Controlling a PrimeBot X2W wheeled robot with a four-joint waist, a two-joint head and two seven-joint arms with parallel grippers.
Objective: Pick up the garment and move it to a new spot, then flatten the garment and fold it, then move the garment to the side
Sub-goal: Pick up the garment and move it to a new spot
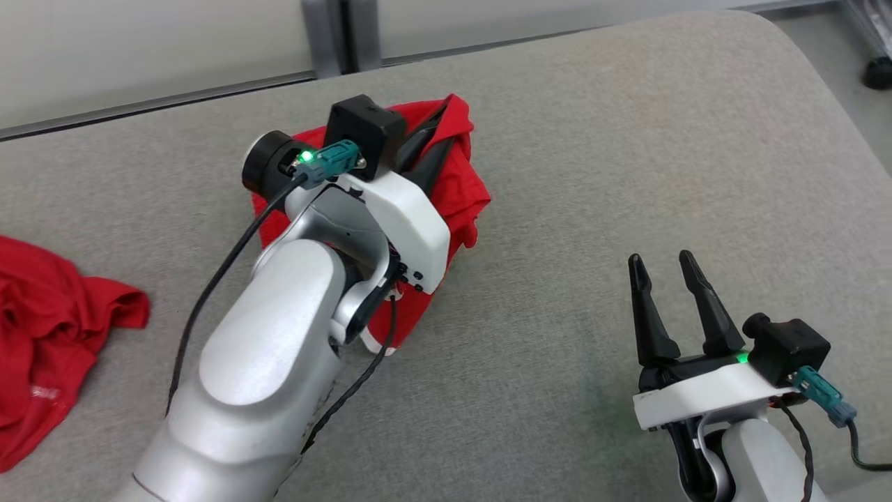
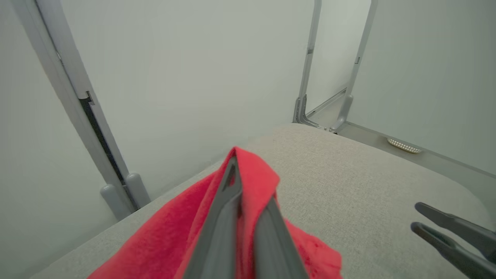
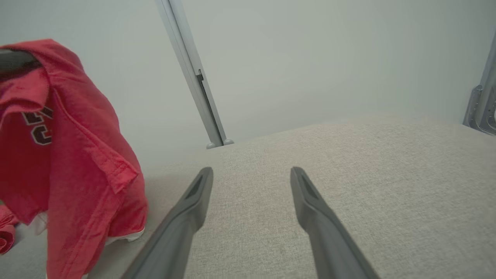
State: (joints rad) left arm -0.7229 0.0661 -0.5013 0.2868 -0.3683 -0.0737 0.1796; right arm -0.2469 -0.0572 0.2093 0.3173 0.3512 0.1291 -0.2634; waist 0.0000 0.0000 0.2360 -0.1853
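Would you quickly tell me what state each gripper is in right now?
Left gripper: shut on the garment, lifting it off the table.
Right gripper: open, holding nothing.

A grey fabric surface (image 1: 627, 174) spread across the middle of the head view, with a crumpled red cloth (image 1: 49, 328) lying at its left edge. Along the top stood a pale wall (image 1: 139, 56) and a grey post (image 1: 341, 35). A small black object (image 1: 879, 73) sat at the upper right.

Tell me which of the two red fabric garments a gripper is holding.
The central red garment, pinched by the left gripper; the other red garment lies loose at the left.
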